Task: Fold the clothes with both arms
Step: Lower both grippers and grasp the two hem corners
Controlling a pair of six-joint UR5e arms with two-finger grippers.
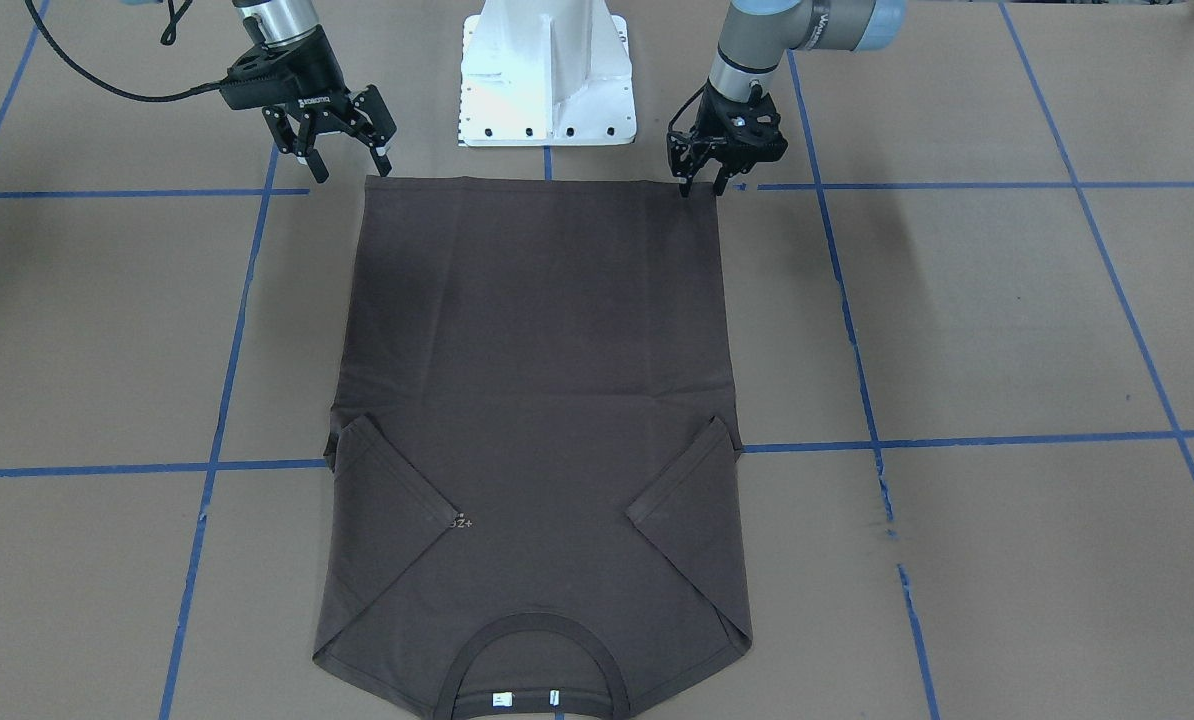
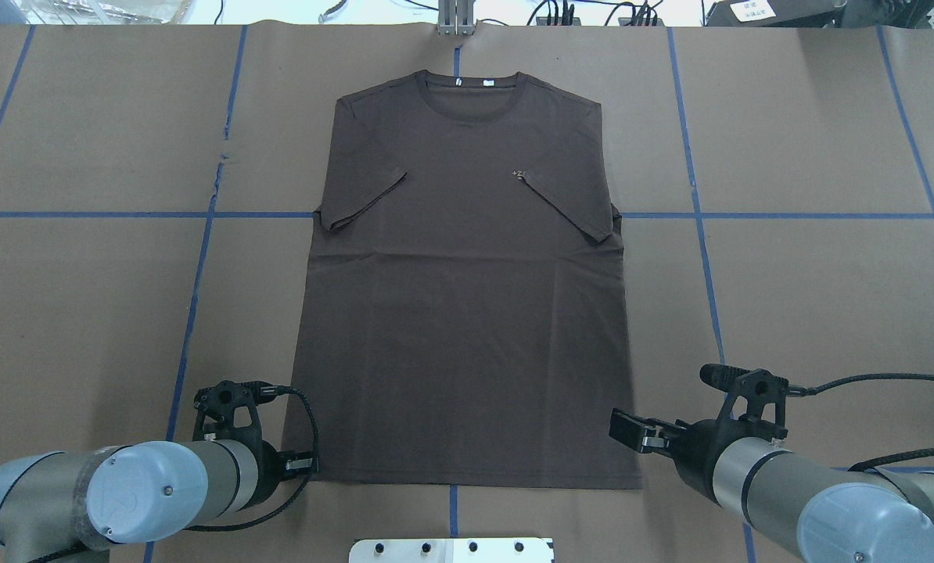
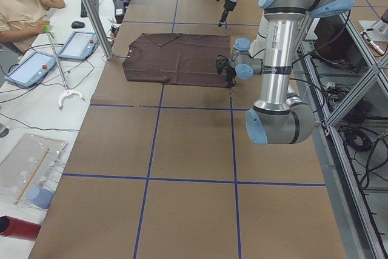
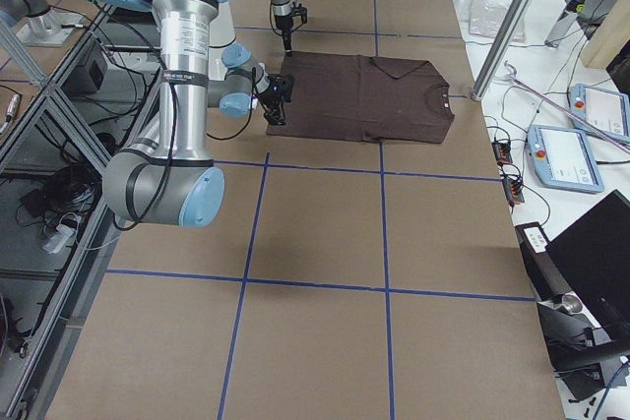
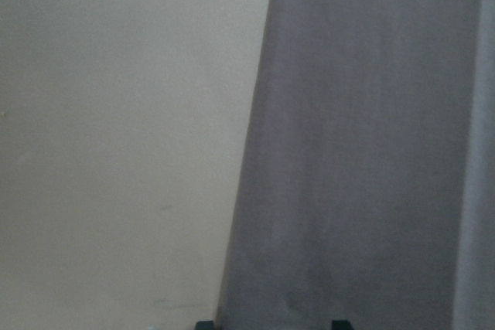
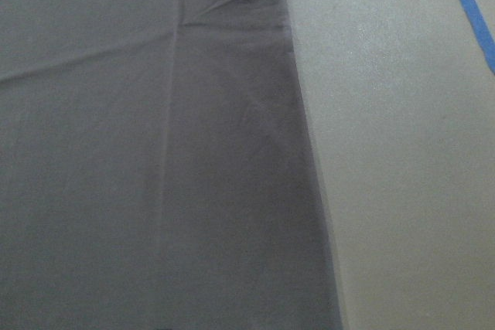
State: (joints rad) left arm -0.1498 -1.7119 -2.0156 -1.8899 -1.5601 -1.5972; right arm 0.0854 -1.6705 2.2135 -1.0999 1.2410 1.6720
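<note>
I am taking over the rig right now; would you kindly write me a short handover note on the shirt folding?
Left gripper: open, down at its hem corner of the T-shirt, not pinching.
Right gripper: open, hovering beside the other hem corner.
T-shirt: flat on the table, front up, collar away from the robot.
Done: both sleeves folded inward.
Left: probably grip both hem corners and fold hem towards collar.
</note>
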